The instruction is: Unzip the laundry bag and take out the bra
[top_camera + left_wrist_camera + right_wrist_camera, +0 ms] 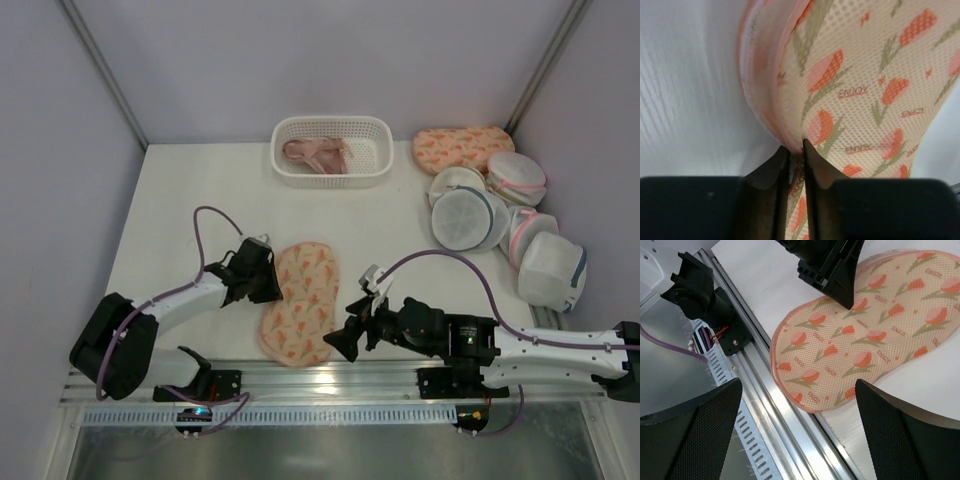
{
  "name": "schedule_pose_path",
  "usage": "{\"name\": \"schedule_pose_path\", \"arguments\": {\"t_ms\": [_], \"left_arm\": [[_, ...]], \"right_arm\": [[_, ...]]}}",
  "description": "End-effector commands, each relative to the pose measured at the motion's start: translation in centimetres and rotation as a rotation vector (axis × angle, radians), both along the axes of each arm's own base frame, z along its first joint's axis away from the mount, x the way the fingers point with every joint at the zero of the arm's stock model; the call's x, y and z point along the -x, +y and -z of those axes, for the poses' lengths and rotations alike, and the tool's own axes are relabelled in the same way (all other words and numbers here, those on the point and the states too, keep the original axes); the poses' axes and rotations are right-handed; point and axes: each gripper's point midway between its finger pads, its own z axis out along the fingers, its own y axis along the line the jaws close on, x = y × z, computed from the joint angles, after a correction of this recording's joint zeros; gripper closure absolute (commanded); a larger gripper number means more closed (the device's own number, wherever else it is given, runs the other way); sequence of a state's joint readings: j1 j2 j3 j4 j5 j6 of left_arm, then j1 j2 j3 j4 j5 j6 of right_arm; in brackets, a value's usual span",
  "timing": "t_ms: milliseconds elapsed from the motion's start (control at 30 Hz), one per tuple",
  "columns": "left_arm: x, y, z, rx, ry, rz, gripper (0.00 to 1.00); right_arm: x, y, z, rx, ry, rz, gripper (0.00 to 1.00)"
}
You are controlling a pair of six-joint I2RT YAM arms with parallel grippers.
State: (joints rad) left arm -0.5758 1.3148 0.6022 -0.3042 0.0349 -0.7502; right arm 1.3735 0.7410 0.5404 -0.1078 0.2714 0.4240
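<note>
The table (180,200) carries one white basket (330,180) at its far edge, two printed padded bags and five round mesh bags.

The basket holds one pale pink bra (318,153), bunched towards its left half, with nothing else in it.

The laundry bag (300,300) lies flat near the middle of the table, between the two arms, with its near end just beside the rail. Its sides lie together, and what is inside cannot be seen. The second printed bag (462,147) lies flat at the far right, just right of the basket and well apart from the first.

The five mesh bags (470,220) are heaped along the right edge, touching and overlapping one another. Two have blue trim and two have pink, and the trim of the fifth cannot be made out. Their contents are hidden.

The left gripper (795,147) is pinched on the laundry bag's left edge, with the pink zipper seam caught between its fingers (812,165). The right gripper (348,328) is spread wide and holds nothing, hanging over the bag's near end without touching it.
</note>
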Motion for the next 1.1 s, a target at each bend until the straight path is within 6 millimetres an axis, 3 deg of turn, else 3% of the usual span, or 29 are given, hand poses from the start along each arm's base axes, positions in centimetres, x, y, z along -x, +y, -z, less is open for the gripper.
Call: {"name": "schedule_pose_path", "arguments": {"t_ms": [0, 33, 267, 300, 433, 467, 533, 600, 633, 667, 700, 900, 933, 967, 1000, 1033, 1067], "left_arm": [[-1.2, -1.4, -0.3, 0.048, -0.062, 0.047, 0.91], [-1.1, -1.7, -0.4, 0.062, -0.06, 0.052, 1.0], [-2.5, -1.2, -2.5, 0.067, -0.144, -0.01, 1.0], [-3.6, 0.0, -2.8, 0.017, -0.19, -0.072, 1.0], [-6.6, 1.7, -5.4, 0.051, -0.247, -0.223, 1.0], [-8.0, 3.4, -5.6, 0.072, -0.248, -0.316, 1.0], [-10.3, 4.5, -7.0, 0.132, -0.286, -0.387, 1.0], [-12.6, 7.2, -7.2, 0.154, -0.285, -0.5, 1.0], [-13.8, 7.8, -7.8, 0.177, -0.305, -0.524, 1.0], [-15.6, 9.6, -9.1, 0.207, -0.327, -0.599, 1.0], [-16.5, 10.3, -8.4, 0.219, -0.308, -0.635, 1.0], [-24.6, 17.0, -11.2, 0.53, -0.464, -0.929, 1.0], [-25.9, 17.6, -9.5, 0.529, -0.437, -0.95, 1.0], [-26.8, 18.3, -9.3, 0.533, -0.427, -0.965, 1.0], [-28.8, 19.0, -10.8, 0.549, -0.467, -0.969, 1.0], [-29.6, 20.3, -9.0, 0.545, -0.442, -1.009, 1.0], [-30.3, 21.1, -8.6, 0.557, -0.437, -1.035, 1.0]], "right_arm": [[0.0, -0.3, -0.8, -0.03, 0.002, 0.019, 0.03], [-0.1, -0.4, -0.7, -0.028, 0.003, 0.021, 0.03], [-0.1, -0.9, -0.6, -0.023, 0.008, 0.034, 0.04], [-0.2, -1.0, -0.6, -0.022, 0.009, 0.037, 0.04], [-0.1, -1.2, -0.5, -0.015, 0.013, 0.042, 0.05], [-0.1, -1.2, -0.7, -0.021, 0.015, 0.041, 0.05], [-0.1, -1.4, -0.6, -0.017, 0.019, 0.045, 0.05], [-0.1, -1.6, -0.8, -0.019, 0.019, 0.049, 0.05], [-0.1, -1.8, -0.7, -0.012, 0.022, 0.049, 0.05], [-0.1, -1.9, -0.7, -0.011, 0.021, 0.052, 0.05], [-0.1, -2.0, -0.6, -0.007, 0.024, 0.054, 0.05], [0.0, -2.5, -0.7, -0.01, 0.041, 0.06, 0.05], [0.2, -2.5, -0.6, -0.01, 0.051, 0.057, 0.05], [0.3, -2.5, -0.7, -0.012, 0.057, 0.051, 0.05], [0.4, -2.7, -0.2, 0.004, 0.064, 0.053, 0.05], [0.4, -2.8, 0.0, 0.012, 0.07, 0.057, 0.05], [0.4, -2.9, 0.3, 0.017, 0.075, 0.06, 0.05]]}}
